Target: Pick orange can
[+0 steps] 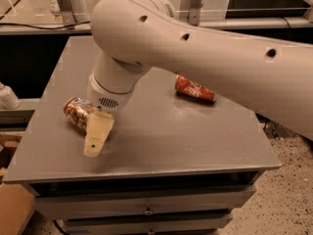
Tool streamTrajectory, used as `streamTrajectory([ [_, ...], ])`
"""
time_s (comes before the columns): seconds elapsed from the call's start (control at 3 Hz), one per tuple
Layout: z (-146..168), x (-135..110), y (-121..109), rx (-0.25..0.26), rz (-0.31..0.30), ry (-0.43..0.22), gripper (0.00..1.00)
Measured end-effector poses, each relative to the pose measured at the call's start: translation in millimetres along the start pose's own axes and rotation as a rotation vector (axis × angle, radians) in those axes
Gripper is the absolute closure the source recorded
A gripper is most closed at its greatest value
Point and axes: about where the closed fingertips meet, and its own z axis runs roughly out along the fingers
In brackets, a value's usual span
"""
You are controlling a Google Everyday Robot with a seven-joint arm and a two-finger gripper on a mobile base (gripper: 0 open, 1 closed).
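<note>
The orange can (77, 112) lies on its side at the left of the grey table (161, 146); its body is orange-gold and dark brown with a silver end. My gripper (96, 138) hangs from the big cream arm and reaches down right over the can's right end, covering part of it. The cream wrist sits just above the can.
A red can (194, 88) lies on its side at the right middle of the table. The table has drawers under its front edge (146, 210). Metal rails and posts (68, 4) run behind the table. A cardboard box (12, 209) stands at the lower left on the floor.
</note>
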Motion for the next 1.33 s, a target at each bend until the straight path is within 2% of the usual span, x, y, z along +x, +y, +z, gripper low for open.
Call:
streamTrajectory([
  [0.33, 9.4, -0.1, -10.0, 0.040, 0.037, -0.014, 0.00],
  [0.67, 15.2, -2.9, -12.3, 0.056, 0.074, -0.017, 0.00],
  [1.0, 24.8, -5.0, -11.7, 0.054, 0.098, -0.014, 0.17],
  [1.33, 24.9, -5.0, -12.8, 0.067, 0.108, -0.007, 0.39],
])
